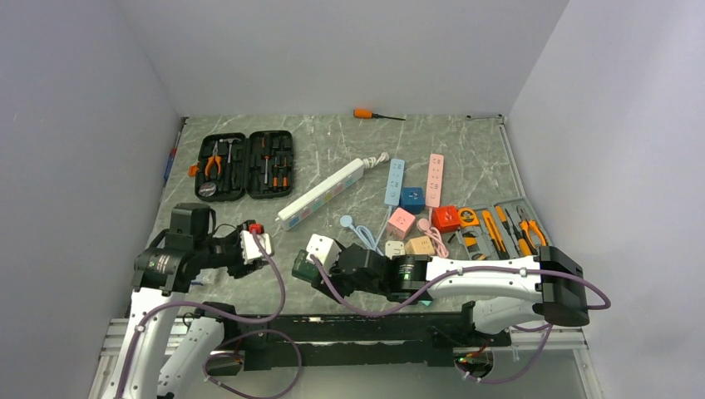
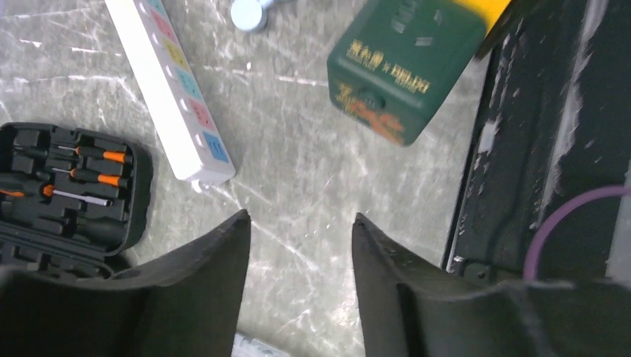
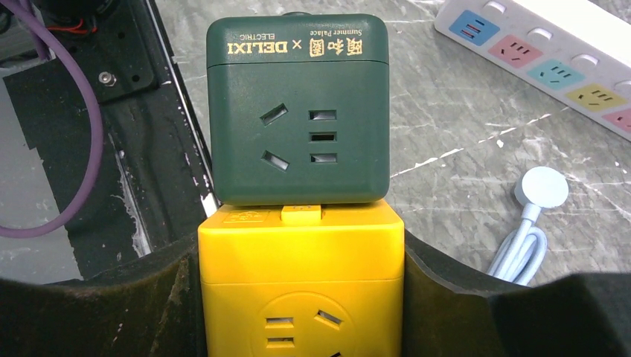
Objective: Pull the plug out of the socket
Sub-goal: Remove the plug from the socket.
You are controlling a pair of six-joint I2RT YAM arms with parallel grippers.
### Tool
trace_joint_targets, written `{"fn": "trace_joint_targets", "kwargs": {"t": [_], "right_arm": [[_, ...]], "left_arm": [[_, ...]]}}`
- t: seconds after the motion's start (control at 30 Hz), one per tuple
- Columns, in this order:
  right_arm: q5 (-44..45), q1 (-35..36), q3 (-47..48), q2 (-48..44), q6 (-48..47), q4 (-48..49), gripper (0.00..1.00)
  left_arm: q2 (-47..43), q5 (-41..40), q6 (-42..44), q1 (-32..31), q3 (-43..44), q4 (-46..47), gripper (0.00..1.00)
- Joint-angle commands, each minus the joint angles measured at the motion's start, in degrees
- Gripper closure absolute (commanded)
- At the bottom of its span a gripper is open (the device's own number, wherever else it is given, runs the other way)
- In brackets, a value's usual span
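A dark green cube socket (image 3: 298, 111) is plugged onto the top face of a yellow cube socket (image 3: 301, 297); the two are joined end to end. My right gripper (image 3: 301, 260) is shut on the yellow cube and holds the pair near the table's front edge. In the top view the green cube (image 1: 304, 268) sticks out left of my right gripper (image 1: 331, 271), and the yellow cube is hidden. My left gripper (image 2: 301, 223) is open and empty over bare table. The green cube (image 2: 405, 67) lies ahead of it and apart. It is left of the cube in the top view (image 1: 256, 249).
A long white power strip (image 1: 322, 193) lies behind the cubes, with a white cube (image 1: 322, 248) and a light blue cable (image 3: 532, 216) beside them. An open black tool case (image 1: 244, 165) is at the back left. Coloured cubes and strips (image 1: 413, 199) and a tool tray (image 1: 499, 229) are at the right. A black rail (image 2: 536, 149) runs along the front edge.
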Motion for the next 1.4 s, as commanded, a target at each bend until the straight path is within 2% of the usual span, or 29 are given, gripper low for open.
{"fn": "trace_joint_targets", "kwargs": {"t": [0.0,0.03,0.27,0.43,0.6,0.8,1.03,1.37], "right_arm": [[0.83,0.14,2.77,-2.26,-0.28,3.78,1.0],[0.59,0.1,3.16,-2.24,-0.45,3.72,1.0],[-0.63,0.05,6.86,-1.38,-1.17,2.29,1.0],[-4.14,0.03,9.8,-0.69,-3.57,1.06,1.0],[-7.95,0.1,12.45,0.19,-4.82,0.32,1.0],[-10.26,-0.01,14.6,1.18,-6.29,-0.67,1.0],[-12.75,-0.38,15.35,2.16,-6.88,-0.1,1.0],[-14.27,-0.75,18.31,5.19,-7.56,1.31,1.0]], "left_arm": [[-0.84,7.12,0.01,0.19,5.21,-0.53,0.09],[-0.85,7.76,1.52,0.19,6.0,-1.93,0.02],[-5.92,12.23,8.68,0.19,6.31,-7.2,0.01],[-10.15,16.61,4.52,0.19,1.22,0.59,0.01],[-6.84,23.02,4.92,0.19,-0.06,2.82,0.01],[-0.99,27.77,10.64,0.19,2.68,-2.75,0.01],[1.05,27.3,12.32,-1.04,2.49,-4.72,0.01],[0.14,25.21,6.13,-5.58,-0.05,0.46,0.01]]}}
